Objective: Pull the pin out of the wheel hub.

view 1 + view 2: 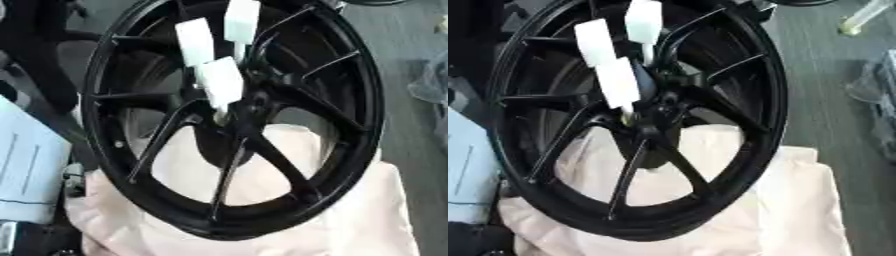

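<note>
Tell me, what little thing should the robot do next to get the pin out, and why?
Probably take hold of the pin and ease it straight out of the hub. No hand is over the black wheel, and the lowest white block is the head of the pin, which seems to still sit in the hub.

Workshop, black wheel (pixel 236 125) (on cloth (pixel 350 220))

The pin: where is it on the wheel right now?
The pin shows as a small pale stub at the hub of the black wheel, centre of the left eye view, just under the lowest white block, which is its head.
</note>
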Motion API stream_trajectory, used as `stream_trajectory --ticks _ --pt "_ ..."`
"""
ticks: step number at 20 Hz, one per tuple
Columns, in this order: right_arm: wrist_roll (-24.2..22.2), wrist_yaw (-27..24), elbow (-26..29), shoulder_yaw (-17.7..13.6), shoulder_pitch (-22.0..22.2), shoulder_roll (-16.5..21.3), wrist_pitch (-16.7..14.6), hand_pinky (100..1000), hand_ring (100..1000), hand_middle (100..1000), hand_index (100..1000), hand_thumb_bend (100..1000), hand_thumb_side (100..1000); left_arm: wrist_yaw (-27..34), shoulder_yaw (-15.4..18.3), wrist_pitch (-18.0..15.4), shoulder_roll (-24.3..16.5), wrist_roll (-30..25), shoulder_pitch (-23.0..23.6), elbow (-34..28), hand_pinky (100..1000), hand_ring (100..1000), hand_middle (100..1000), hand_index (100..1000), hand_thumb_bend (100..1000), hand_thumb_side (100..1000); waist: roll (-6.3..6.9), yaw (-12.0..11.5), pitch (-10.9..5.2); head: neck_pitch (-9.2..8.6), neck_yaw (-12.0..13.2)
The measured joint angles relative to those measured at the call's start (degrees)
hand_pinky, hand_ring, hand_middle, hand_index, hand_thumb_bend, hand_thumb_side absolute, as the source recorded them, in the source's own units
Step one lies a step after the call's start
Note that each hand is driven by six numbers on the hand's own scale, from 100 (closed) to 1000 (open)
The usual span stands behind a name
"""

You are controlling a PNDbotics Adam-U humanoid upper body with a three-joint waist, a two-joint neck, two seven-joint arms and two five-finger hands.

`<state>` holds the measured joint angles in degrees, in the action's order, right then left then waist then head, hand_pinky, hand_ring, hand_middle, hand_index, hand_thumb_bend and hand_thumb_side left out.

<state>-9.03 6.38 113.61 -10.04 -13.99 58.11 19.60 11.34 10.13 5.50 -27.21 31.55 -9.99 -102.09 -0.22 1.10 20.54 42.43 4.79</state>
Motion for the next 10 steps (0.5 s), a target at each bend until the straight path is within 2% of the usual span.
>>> stream_trajectory --ticks 4,6,7,8,9,10 --pt "3.25 3.02 0.00 -3.68 5.50 -2.28 -0.04 740 631 520 573 230 171 -0.03 0.30 -0.01 0.00 0.36 0.05 -0.17 687 704 697 756 450 762 0.14 0.31 0.01 -1.81 0.21" --pt "4.13 4.34 0.00 -4.98 7.51 -3.62 -0.19 750 649 542 600 280 184 -0.03 0.36 -0.07 0.00 0.48 0.14 -0.26 687 704 697 756 450 761 0.27 0.42 0.01 -2.62 0.22" --pt "4.30 5.01 0.00 -5.50 8.36 -4.30 -0.32 772 695 610 686 381 223 -0.03 0.44 -0.12 0.00 0.55 0.17 -0.28 687 704 697 756 450 761 0.36 0.48 0.01 -2.98 0.21" --pt "4.30 5.64 0.00 -5.89 9.08 -4.95 -0.48 778 709 626 707 402 239 -0.04 0.51 -0.14 0.00 0.62 0.19 -0.29 687 704 697 756 450 761 0.40 0.51 0.01 -3.34 0.18" --pt "4.11 6.27 0.00 -6.22 9.57 -5.51 -0.71 831 794 771 865 529 394 -0.04 0.61 -0.12 0.00 0.66 0.21 -0.29 687 704 698 756 450 761 0.40 0.53 0.00 -3.57 0.17" --pt "3.79 6.93 0.00 -6.50 9.87 -5.98 -1.02 842 807 790 881 534 422 -0.04 0.63 -0.11 0.00 0.69 0.22 -0.29 687 704 698 756 450 761 0.40 0.53 -0.01 -3.85 0.16"
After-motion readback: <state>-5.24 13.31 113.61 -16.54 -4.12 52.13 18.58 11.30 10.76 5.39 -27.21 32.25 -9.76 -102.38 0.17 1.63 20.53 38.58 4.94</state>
